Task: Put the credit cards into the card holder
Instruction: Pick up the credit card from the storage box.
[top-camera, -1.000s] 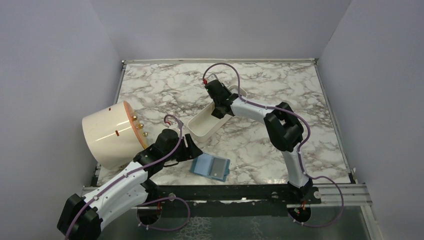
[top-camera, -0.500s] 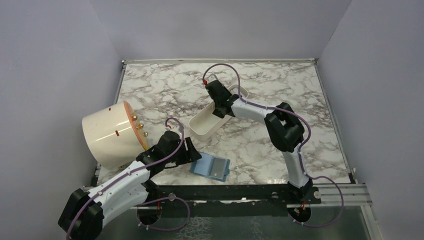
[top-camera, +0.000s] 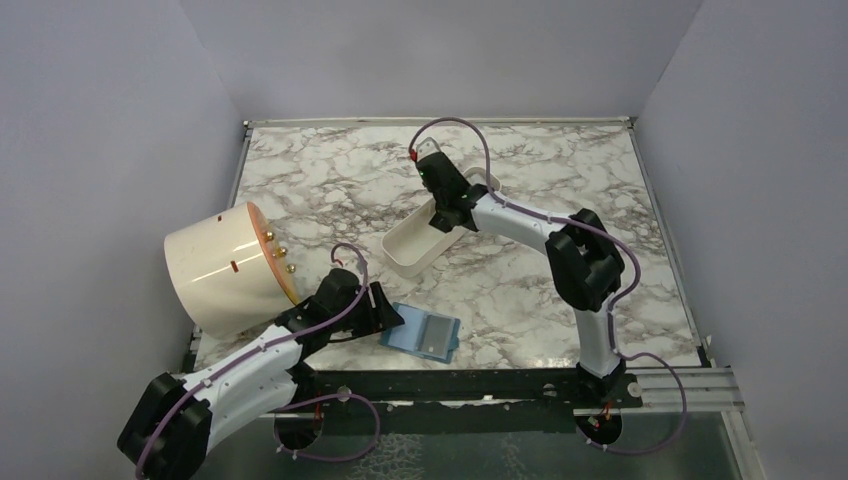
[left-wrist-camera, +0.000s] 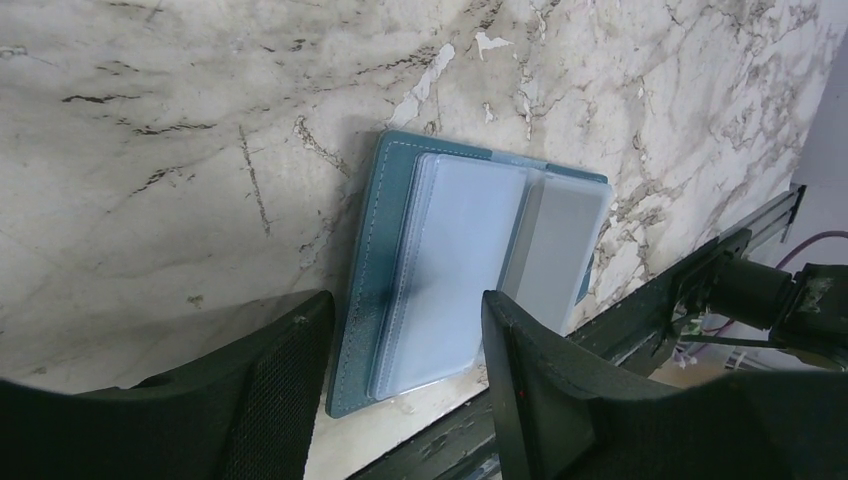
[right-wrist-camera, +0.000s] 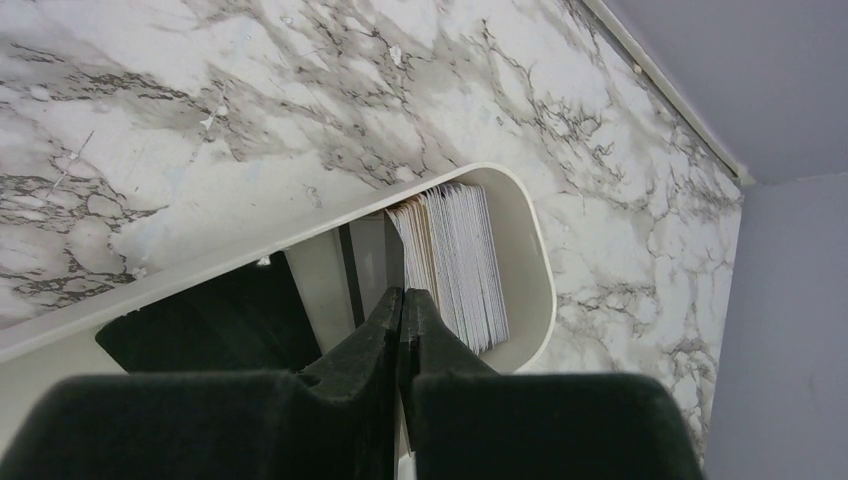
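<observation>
On my screens the table (top-camera: 330, 170) looks marble-patterned and smooth, with a soft sheen. The card holder (left-wrist-camera: 362, 300) has a matt, stitched teal cover, leather-like, and glossy clear plastic pockets (left-wrist-camera: 455, 270). The tray (right-wrist-camera: 537, 260) is smooth cream plastic, and the credit cards (right-wrist-camera: 460, 260) are thin, slick plastic.

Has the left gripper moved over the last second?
Yes. The left gripper has slid toward the table's near edge, closer to the card holder.

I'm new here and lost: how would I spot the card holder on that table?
Start at the big cream drum lying on its side at the table's left. Just right of it, by the near edge, the left pincer sits beside a flat booklet, the card holder. It alone is teal-blue; the oblong tray behind it is white.
</observation>
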